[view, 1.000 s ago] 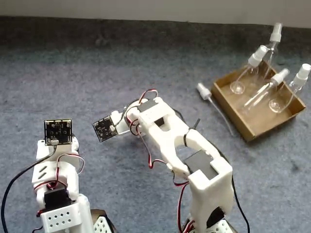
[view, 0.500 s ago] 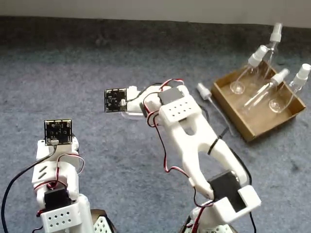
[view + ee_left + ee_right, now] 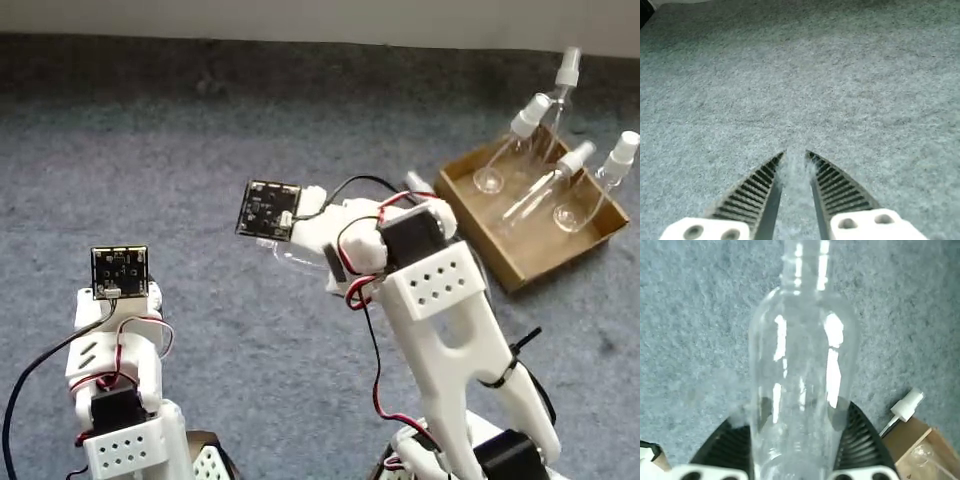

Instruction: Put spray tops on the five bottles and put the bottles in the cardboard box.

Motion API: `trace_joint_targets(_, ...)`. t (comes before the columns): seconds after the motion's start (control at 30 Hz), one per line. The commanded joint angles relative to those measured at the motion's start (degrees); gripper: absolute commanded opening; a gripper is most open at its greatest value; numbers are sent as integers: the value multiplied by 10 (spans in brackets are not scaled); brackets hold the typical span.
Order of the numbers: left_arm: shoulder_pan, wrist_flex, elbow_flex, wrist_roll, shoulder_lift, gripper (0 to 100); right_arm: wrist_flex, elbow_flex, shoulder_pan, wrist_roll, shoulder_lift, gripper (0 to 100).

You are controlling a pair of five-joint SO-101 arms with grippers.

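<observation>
Non-task items: just the tabletop (image 3: 180, 170), covered in grey, fuzzy, carpet-like fabric. It lies under and ahead of the left end effector (image 3: 795, 152), with even nap out to the far side. The same fabric sits below the right end effector (image 3: 795, 415) and on both sides of it. Well beyond both end effectors the fabric turns into a darker band (image 3: 300, 60) along the back edge. Behind that is a pale strip (image 3: 300, 20); wall or edging, can't tell.

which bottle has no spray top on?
The clear plastic bottle clamped in the right pincer: bare threaded neck. The four clear bottles in the brown cardboard box all wear white spray tops.
</observation>
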State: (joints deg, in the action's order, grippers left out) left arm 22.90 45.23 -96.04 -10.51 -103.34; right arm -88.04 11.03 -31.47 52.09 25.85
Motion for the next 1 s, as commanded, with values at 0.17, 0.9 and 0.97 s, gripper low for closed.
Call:
trace_joint_targets(0.17,-11,-8,-10,-4,-5,14,-31,-7,76,-113,45,5)
trace_joint_targets(0.9,-12,-8,-10,-4,-5,15,-131,29,185,-150,252,5)
trace_joint_targets(0.97,-12,-8,-10,-4,-5,15,-127,79,185,-150,300,5)
